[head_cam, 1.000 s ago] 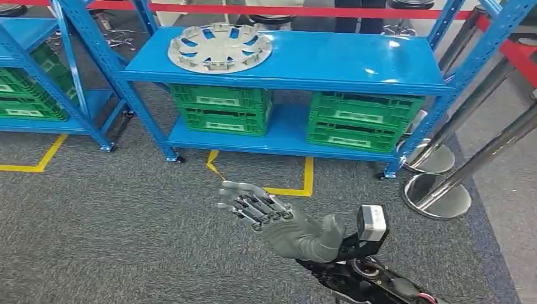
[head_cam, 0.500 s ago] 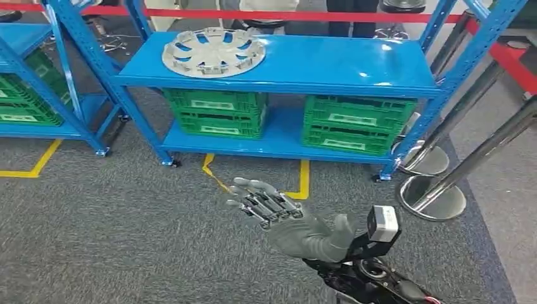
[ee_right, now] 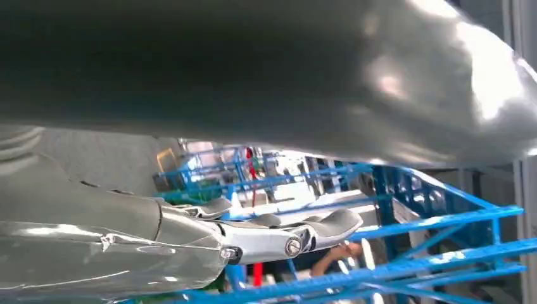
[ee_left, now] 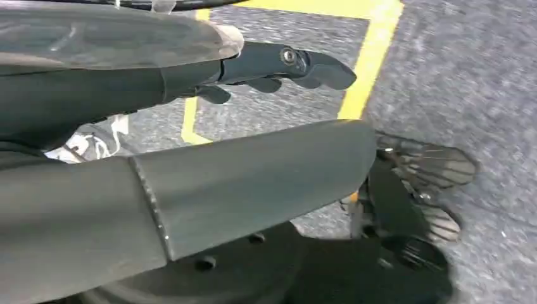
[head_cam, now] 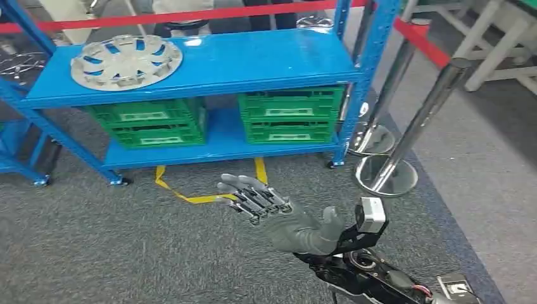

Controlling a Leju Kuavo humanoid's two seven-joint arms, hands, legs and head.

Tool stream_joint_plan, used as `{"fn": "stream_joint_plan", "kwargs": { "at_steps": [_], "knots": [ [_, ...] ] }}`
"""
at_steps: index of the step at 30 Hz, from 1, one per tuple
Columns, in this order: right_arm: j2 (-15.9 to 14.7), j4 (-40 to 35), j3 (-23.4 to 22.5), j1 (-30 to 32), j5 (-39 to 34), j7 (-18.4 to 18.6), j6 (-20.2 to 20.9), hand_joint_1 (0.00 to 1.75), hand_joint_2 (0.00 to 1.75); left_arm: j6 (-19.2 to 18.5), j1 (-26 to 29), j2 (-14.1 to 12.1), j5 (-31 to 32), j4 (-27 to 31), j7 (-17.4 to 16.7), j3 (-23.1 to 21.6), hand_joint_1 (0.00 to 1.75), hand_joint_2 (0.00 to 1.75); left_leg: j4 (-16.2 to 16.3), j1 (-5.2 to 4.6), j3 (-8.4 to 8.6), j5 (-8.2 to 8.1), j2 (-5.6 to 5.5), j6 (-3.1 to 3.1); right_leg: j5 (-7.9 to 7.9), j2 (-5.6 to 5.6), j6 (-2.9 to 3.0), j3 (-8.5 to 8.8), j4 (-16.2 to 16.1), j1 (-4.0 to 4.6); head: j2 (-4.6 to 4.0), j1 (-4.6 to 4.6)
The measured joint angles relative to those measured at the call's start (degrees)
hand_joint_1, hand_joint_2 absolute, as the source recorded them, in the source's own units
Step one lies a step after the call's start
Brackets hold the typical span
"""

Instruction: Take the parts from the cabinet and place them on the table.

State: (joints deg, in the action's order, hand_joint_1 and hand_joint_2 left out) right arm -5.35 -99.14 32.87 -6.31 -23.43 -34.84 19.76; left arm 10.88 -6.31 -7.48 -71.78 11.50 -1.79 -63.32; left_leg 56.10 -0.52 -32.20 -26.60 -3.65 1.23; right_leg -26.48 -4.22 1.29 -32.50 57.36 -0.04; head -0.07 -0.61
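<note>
A silver wheel cover (head_cam: pixel 126 61) lies flat on the left end of the top board of the blue cabinet (head_cam: pixel 253 60). My right hand (head_cam: pixel 278 215) is raised over the grey carpet in front of the cabinet, well short of the wheel cover, fingers spread and holding nothing. In the right wrist view the same hand (ee_right: pixel 253 240) points toward the blue frames. My left hand (ee_left: pixel 253 171) hangs over the carpet with its fingers (ee_left: pixel 285 63) stretched out and nothing in it.
Two stacks of green crates (head_cam: pixel 152 121) (head_cam: pixel 290 114) fill the cabinet's lower board. Chrome stanchions (head_cam: pixel 386 174) with a red barrier (head_cam: pixel 190 16) stand right of and behind the cabinet. Yellow floor tape (head_cam: pixel 190 197) marks the carpet. White table legs (head_cam: pixel 500 38) stand at far right.
The whole picture has shifted left, so the camera has turned to the right. My right hand stays raised and spread, holding nothing.
</note>
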Motion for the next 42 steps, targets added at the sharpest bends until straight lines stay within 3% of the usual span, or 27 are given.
{"fn": "stream_joint_plan", "kwargs": {
  "at_steps": [1, 3, 4, 5, 6, 7, 11, 14, 18, 24, 28, 32, 35, 39, 42],
  "knots": [
    [0.0, 0.2, 0.0, -0.2, -0.2, 0.0, 0.0, 0.0, 0.0, 0.0, -0.1, 0.1, -0.1, 0.0, 0.0, 0.0, 0.0, 0.0, -0.9, -0.03, 0.37, 0.08, 0.78, -0.19, -0.05, -0.61, -0.07, -0.11, 0.1, 0.22, 0.0, 0.15],
    [0.0, 0.3, 0.1, -0.4, -0.3, -0.1, -0.4, 0.0, 0.0, 0.0, -0.4, 0.1, -0.2, 0.0, 0.0, 0.0, 0.0, 0.0, -1.0, -0.32, 0.4, 0.1, 1.34, -0.37, 0.01, -0.92, -0.48, -0.21, -0.1, -0.22, 0.0, -0.06],
    [0.0, 0.4, 0.1, -0.5, -0.3, 0.1, -1.2, 0.0, 0.0, 0.1, -0.3, 0.2, -0.4, 0.0, 0.0, 0.0, 0.0, 0.0, -1.7, -0.02, 0.54, 0.3, 1.31, -1.68, -0.71, -0.69, 0.38, -0.19, 0.2, 0.32, 0.0, -0.05],
    [0.0, 0.5, 0.2, -0.6, -0.1, 0.3, -2.1, 0.0, 0.0, 0.1, -0.3, 0.2, -0.5, 0.0, 0.0, 0.0, 0.0, 0.0, -1.5, 0.04, 0.61, 0.17, 1.39, -2.66, -0.4, -0.66, 1.71, -0.14, 0.0, 0.2, 0.0, 0.08],
    [0.0, 0.7, 0.2, -0.7, 0.1, 0.7, -3.0, 0.0, 0.0, 0.1, -0.3, 0.2, -0.7, 0.0, 0.0, 0.0, 0.0, 0.0, -1.5, -0.12, 0.68, 0.24, 1.37, -1.99, -0.45, -0.62, 0.93, -0.02, -0.1, 0.12, 0.0, 0.31],
    [0.0, 0.8, 0.3, -0.7, 0.5, 1.3, -4.4, 0.0, 0.0, 0.1, -0.3, 0.2, -0.9, 0.0, 0.0, 0.0, 0.0, 0.0, -1.5, -0.19, 0.69, 0.26, 1.36, -1.75, -0.31, -0.6, 0.29, 0.11, -0.2, 0.04, 0.0, 0.31],
    [-0.4, 5.0, -0.8, -1.2, 3.8, 6.4, -17.8, 0.0, 0.0, 0.3, -0.2, 0.2, -2.3, 0.0, 0.0, 0.0, 0.0, 0.0, -1.5, -0.18, 0.8, 0.29, 1.29, -1.62, -0.16, -0.55, 0.04, 0.56, -0.7, 0.05, 0.0, 0.57],
    [-1.2, 9.0, -2.1, -1.5, 4.5, 6.7, -20.7, 0.0, 0.0, 0.5, -0.1, 0.3, -2.7, 0.0, 0.0, 0.0, 0.0, 0.0, -1.5, -0.18, 0.81, 0.27, 1.26, -1.48, -0.15, -0.53, 0.0, 0.72, -1.0, 0.05, 0.0, 0.74],
    [-2.4, 15.5, -4.1, -1.8, 3.8, 10.2, -26.5, 0.0, 0.0, 0.6, -0.1, 0.4, -3.1, 0.0, -0.6, 0.0, 0.0, 0.0, -1.5, -0.18, 0.89, 0.06, 1.27, -1.16, -0.21, -0.54, -0.12, 0.85, -1.1, 0.04, 0.0, 1.07],
    [-3.8, 32.1, -7.3, -4.3, -0.5, 10.7, -29.3, 0.0, 0.0, 0.6, -0.1, 0.4, -3.2, 0.0, -0.7, 0.0, 0.0, 0.0, -1.5, -0.16, 0.98, -0.02, 1.22, -1.04, -0.33, -0.44, -0.33, 0.94, -1.2, -0.01, 0.0, 1.05],
    [-4.6, 44.9, -9.0, -5.5, -3.3, 9.5, -28.0, 0.0, 0.0, 0.6, -0.1, 0.3, -3.1, 0.0, -0.7, 0.0, 0.0, 0.0, -1.5, -0.1, 0.98, -0.03, 1.18, -1.03, -0.34, -0.39, -0.34, 0.96, -1.2, -0.02, 0.0, 1.07],
    [-4.8, 54.1, -10.1, -6.0, -4.2, 10.7, -28.3, 0.0, 0.0, 0.7, -0.1, 0.3, -3.1, 0.0, -0.8, 0.0, 0.0, 0.0, -1.5, -0.08, 1.02, -0.03, 1.18, -1.03, -0.35, -0.4, -0.35, 0.95, -1.2, -0.01, 0.0, 1.07],
    [-4.8, 59.1, -10.4, -6.6, -4.5, 13.2, -29.4, 0.0, 0.0, 0.7, -0.1, 0.3, -3.1, 0.0, -0.8, 0.0, 0.0, 0.0, -1.5, -0.06, 1.09, -0.03, 1.19, -1.03, -0.35, -0.4, -0.35, 0.95, -1.2, 0.0, 0.0, 0.92],
    [-4.8, 66.3, -10.8, -6.7, -5.4, 20.2, -30.8, 0.0, 0.0, 0.8, -0.1, 0.3, -3.0, 0.0, -0.8, 0.0, 0.0, 0.0, -1.6, -0.05, 1.14, -0.03, 1.18, -1.03, -0.37, -0.38, -0.35, 0.98, -1.2, 0.02, 0.0, 0.9],
    [-4.8, 70.0, -10.8, -6.2, -5.7, 21.8, -30.8, 0.0, 0.0, 0.8, -0.1, 0.3, -3.0, 0.0, -0.8, 0.0, 0.0, 0.0, -1.7, -0.05, 1.16, -0.03, 1.22, -1.03, -0.36, -0.45, -0.35, 0.98, -1.2, 0.01, 0.0, 0.9]
  ]
}}
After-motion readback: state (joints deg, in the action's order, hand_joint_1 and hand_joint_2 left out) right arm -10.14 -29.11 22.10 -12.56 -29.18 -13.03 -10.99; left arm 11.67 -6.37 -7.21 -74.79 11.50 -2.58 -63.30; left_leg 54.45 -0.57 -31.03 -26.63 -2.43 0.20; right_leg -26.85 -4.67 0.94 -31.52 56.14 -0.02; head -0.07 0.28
